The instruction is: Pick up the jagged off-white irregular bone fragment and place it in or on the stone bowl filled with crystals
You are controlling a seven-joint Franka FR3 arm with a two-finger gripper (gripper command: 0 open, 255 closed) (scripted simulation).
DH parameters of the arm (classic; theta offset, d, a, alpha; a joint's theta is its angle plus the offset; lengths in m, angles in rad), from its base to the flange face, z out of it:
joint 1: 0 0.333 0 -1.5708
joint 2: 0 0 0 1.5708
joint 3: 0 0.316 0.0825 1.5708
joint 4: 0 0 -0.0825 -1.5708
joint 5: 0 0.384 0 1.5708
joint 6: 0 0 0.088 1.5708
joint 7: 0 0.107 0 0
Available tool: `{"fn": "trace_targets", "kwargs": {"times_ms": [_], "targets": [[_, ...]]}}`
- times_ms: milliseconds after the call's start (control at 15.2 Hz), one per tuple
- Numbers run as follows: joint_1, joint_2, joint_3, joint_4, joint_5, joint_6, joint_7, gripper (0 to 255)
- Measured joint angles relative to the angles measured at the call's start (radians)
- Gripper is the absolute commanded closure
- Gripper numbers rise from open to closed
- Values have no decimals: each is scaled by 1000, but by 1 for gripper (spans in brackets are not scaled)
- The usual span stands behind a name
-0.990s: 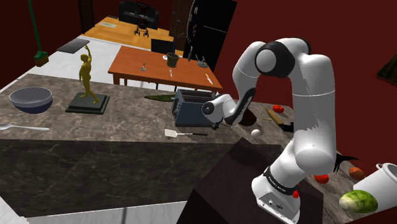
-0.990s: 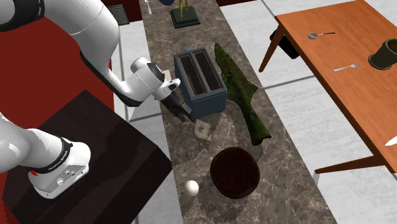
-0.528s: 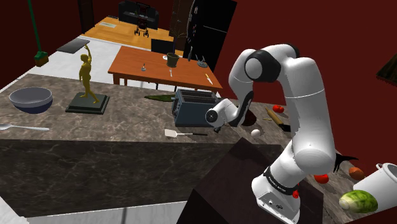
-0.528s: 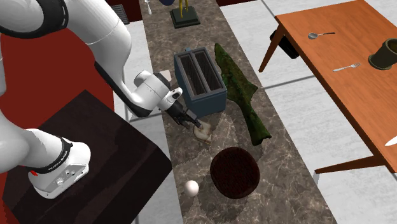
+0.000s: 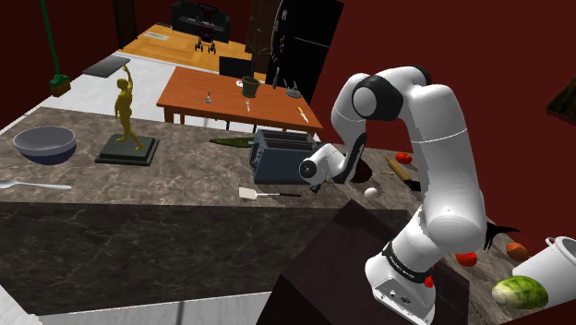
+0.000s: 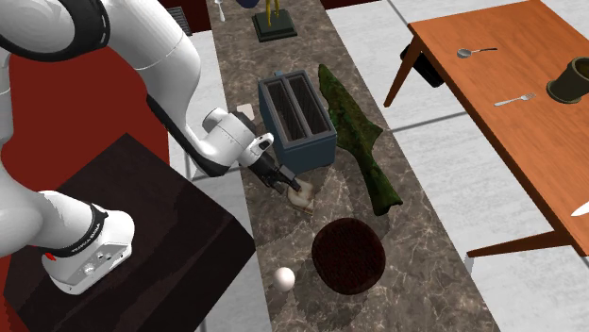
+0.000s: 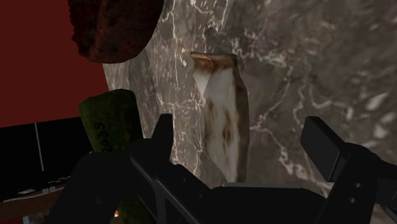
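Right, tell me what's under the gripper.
Under the gripper the off-white bone fragment lies on the marbled counter, between open fingers that don't touch it. Its near end is hidden behind the gripper.

Partly out of sight
The bone fragment (image 7: 222, 108) has its near end behind the gripper (image 7: 240, 127); the dark bowl (image 7: 111, 25) is cut by the wrist view's edge (filling too dim to tell).

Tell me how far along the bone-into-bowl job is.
Reaching looks done: the open gripper straddles the bone fragment on the counter. Grasping is in hand; the fingers don't touch it yet. Left: close, lift, carry it to the dark bowl.
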Motion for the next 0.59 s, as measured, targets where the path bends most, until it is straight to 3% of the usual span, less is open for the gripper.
{"fn": "trace_targets", "kwargs": {"times_ms": [66, 594], "targets": [[0, 0, 0, 0, 0, 0, 0, 255], [0, 0, 0, 1, -1, -1, 1, 255]]}}
